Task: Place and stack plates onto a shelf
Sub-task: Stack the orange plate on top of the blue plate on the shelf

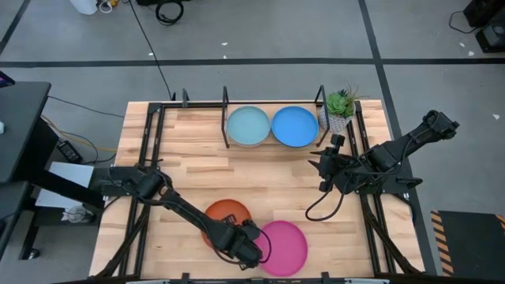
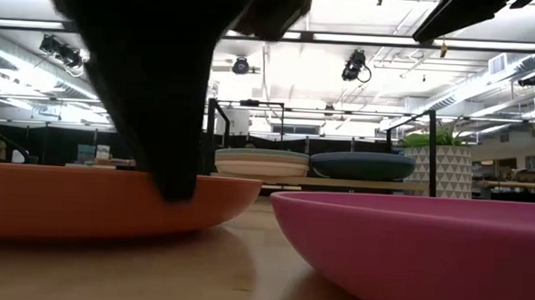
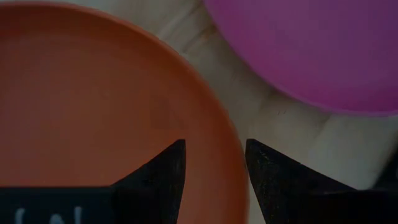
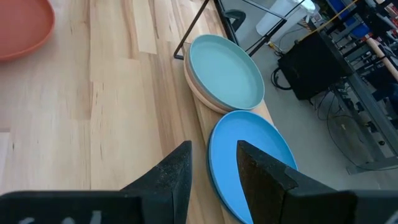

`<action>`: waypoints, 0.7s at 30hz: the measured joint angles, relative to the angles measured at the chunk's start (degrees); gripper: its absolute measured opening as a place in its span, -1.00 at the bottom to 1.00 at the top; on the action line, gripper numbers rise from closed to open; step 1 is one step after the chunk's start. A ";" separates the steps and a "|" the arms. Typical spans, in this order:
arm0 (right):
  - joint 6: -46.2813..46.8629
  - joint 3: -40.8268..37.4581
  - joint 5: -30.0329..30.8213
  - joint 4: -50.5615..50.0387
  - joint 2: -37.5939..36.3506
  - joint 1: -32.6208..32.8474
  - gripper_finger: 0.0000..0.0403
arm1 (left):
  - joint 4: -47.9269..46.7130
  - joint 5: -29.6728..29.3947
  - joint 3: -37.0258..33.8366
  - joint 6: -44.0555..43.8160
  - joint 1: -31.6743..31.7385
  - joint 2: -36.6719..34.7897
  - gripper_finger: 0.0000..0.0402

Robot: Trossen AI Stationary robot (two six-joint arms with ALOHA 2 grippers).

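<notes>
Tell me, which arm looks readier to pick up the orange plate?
The left. Its hand is already at the orange plate, open fingers straddling the rim. The right hand hovers far off near the shelf.

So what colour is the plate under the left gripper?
Orange plate, clearest in the left wrist view.

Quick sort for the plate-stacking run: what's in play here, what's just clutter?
In play:
- orange plate, left gripper fingers open astride its rim
- pink plate
- light teal plate and blue plate, on the shelf
- right gripper, waiting near the shelf

Clutter:
- potted plant
</notes>
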 joint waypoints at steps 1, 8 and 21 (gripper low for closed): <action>0.01 0.00 0.00 0.00 0.00 0.00 -0.34 | -0.18 0.15 -0.02 0.03 0.01 0.37 -0.13; -0.13 0.00 -0.02 0.21 0.00 0.00 -0.34 | -0.44 4.10 0.10 0.08 0.36 2.69 -0.16; -0.84 0.00 -0.33 0.90 0.01 0.00 -0.34 | -1.34 5.81 0.15 0.19 0.39 2.57 -0.65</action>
